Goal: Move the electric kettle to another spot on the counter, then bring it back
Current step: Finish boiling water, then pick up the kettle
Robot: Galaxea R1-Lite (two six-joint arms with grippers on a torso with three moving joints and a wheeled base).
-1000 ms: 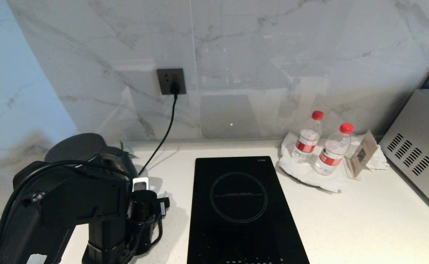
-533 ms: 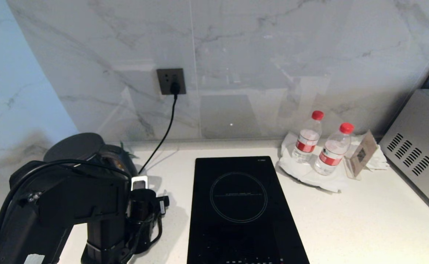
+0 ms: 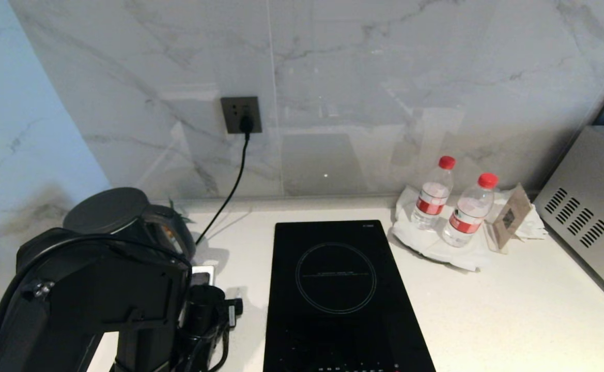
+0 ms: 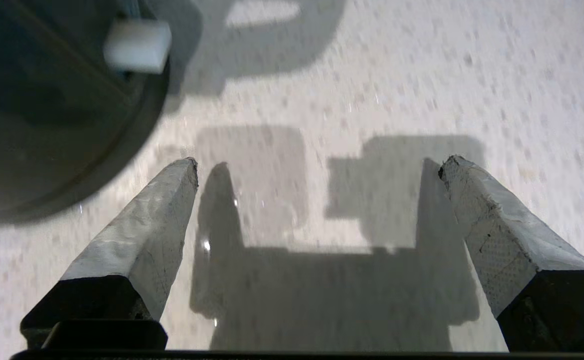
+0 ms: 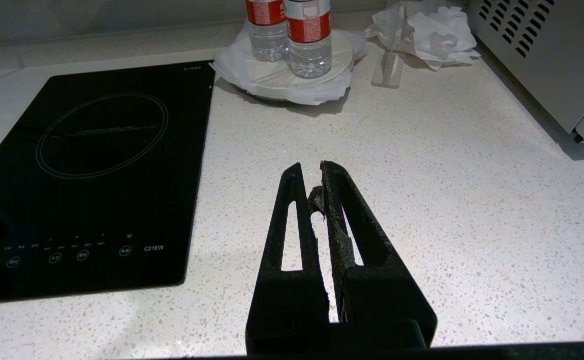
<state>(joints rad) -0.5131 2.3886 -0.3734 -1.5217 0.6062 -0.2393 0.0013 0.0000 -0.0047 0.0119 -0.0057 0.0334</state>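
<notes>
**Left wrist view: fingers spread over bare counter, kettle off to one side**

Left wrist view showed the left gripper (image 4: 316, 165) with its two grey-padded fingers (image 4: 147, 225) spread wide, nothing between them but the white speckled counter (image 4: 396, 75) and their own shadows. Just beside one fingertip, apart from it, sat a dark round shape (image 4: 47, 125) cut off by the frame edge, carrying a small white block (image 4: 137, 45); whether this was the electric kettle's body or its base could not be told.

From the head camera, the left arm (image 3: 100, 305) filled the lower left corner and hid part of the gripper itself. The electric kettle (image 3: 126, 219) stood behind it on the counter near the left wall, only its flat dark lid, handle and part of its glossy shoulder visible (the lower body was covered by the arm). A black cord (image 3: 229, 191) ran from the wall socket (image 3: 241, 114) down toward the kettle's side, its end hidden.

The right gripper (image 5: 316, 175) hung above open counter, fingers pressed together and empty, to the right of the black hob (image 5: 92, 170). Beyond stood two red-capped bottles (image 3: 457, 201) on a white plate, with a steel appliance (image 3: 591, 206) partly out of frame.
</notes>
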